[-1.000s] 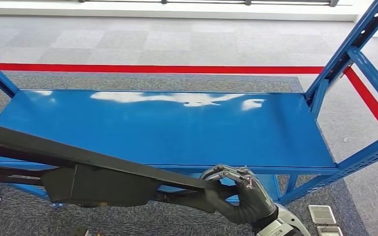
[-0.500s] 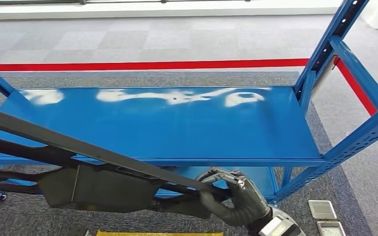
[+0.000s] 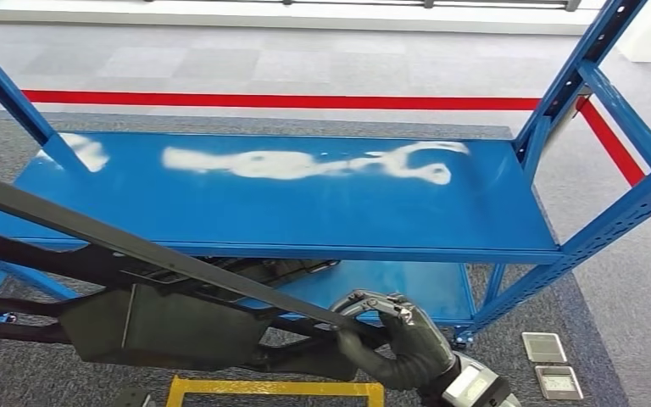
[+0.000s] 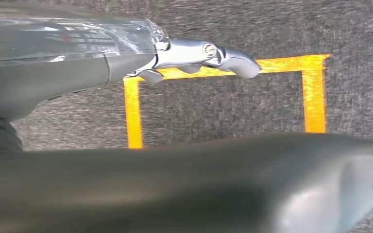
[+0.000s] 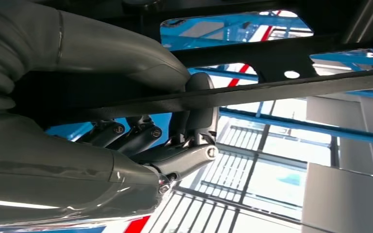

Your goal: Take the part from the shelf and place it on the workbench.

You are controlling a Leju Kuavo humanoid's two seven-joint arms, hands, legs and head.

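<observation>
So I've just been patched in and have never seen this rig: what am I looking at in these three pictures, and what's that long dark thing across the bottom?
This is a two-legged humanoid robot with two arms ending in many-fingered hands. The wide picture is its head view, looking forward and down. The blue shelf stands in front of it on grey carpet, its top board bare except for glare. The long dark thing is the part, a black frame with bars and a flat panel. The right hand grips one end of it, off the shelf.

The other two pictures come from cameras at the wrists and are turned. The right wrist view shows the fingers wrapped around a bar of the part. The left wrist view looks past the left hand at a yellow tape outline on the floor. That hand holds nothing.
</observation>
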